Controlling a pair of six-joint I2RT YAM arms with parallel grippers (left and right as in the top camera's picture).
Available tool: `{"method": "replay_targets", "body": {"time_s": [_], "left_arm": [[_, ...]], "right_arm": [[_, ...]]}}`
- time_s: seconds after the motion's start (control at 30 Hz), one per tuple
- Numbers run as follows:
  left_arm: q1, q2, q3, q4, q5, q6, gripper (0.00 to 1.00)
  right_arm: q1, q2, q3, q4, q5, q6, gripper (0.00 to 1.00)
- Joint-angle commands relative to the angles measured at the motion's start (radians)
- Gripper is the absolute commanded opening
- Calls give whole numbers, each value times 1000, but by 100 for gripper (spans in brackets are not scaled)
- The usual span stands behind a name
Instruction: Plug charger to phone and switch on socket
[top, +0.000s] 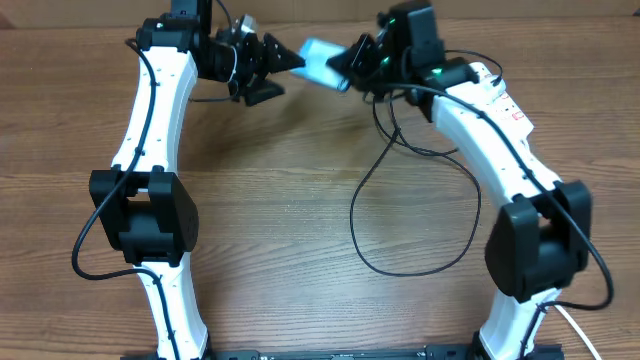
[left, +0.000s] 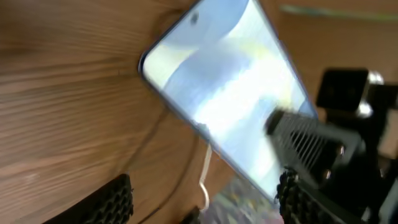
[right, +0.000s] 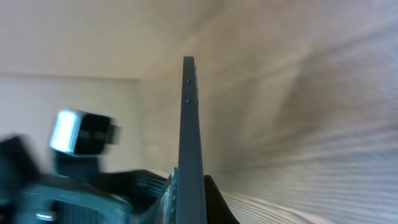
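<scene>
The right pincer (top: 347, 66) is clamped on one end of the slim rectangular phone (top: 320, 62) with a light blue lit screen, holding it above the far side of the brown wooden desk (top: 290, 220); its wrist view shows the phone (right: 189, 124) edge-on between the fingers. The left pincer (top: 283, 72) stands apart, just beside the phone's other end. The long thin black charger cable (top: 352, 222) lies looped on the desk under the right arm.
</scene>
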Motion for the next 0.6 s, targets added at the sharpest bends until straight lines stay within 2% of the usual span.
{"method": "replay_targets", "body": {"time_s": [0.0,0.1,0.2,0.37,0.5,0.57], "left_arm": [[-5,-7,3,62,272,69,68],[-5,-7,3,117,349,61,66],[-3,-7,3,179,359,6,66],[0,-7,3,331,337,-139,65],[0,-7,3,352,246,-202,61],[0,-7,3,356,212,-239,56]], "right_arm": [[-18,-92,11,94,-60,200,4],[-17,-92,11,128,-43,319,4],[0,-92,11,126,-11,457,4],[48,-92,11,128,44,519,4],[75,-92,11,128,73,544,4],[82,-92,11,133,79,559,4]]}}
